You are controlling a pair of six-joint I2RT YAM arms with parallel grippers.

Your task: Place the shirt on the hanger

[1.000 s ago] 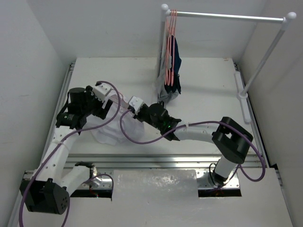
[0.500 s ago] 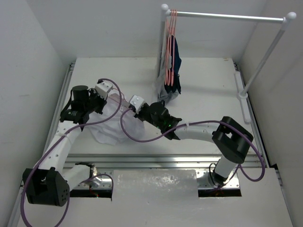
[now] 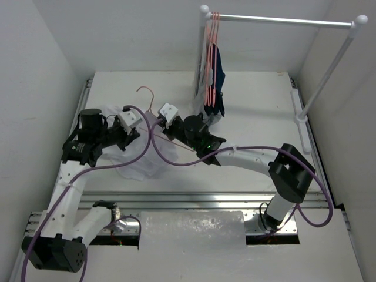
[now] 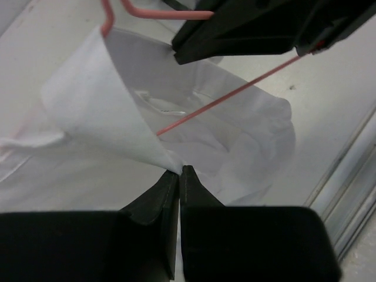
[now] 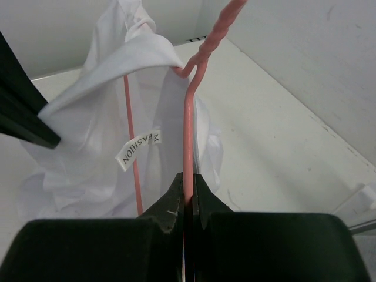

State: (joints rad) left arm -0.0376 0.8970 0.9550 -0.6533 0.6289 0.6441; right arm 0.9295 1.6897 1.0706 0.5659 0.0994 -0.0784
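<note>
White table surface (image 3: 258, 117) lies under both arms. The large white shirt of thin fabric (image 3: 140, 167) is heaped on the left part of it, with one fold lifted. The left gripper (image 4: 179, 171) is clenched on this fold. The right gripper (image 5: 188, 183) grasps the thin salmon-pink wire hanger (image 5: 188, 129) just below its hook. The collar part already hangs over the neck of the hanger, so I judge the threading step is in hand. Next, the left arm should draw the fabric over the free shoulder of the wire, while the right arm holds it steady.
</note>
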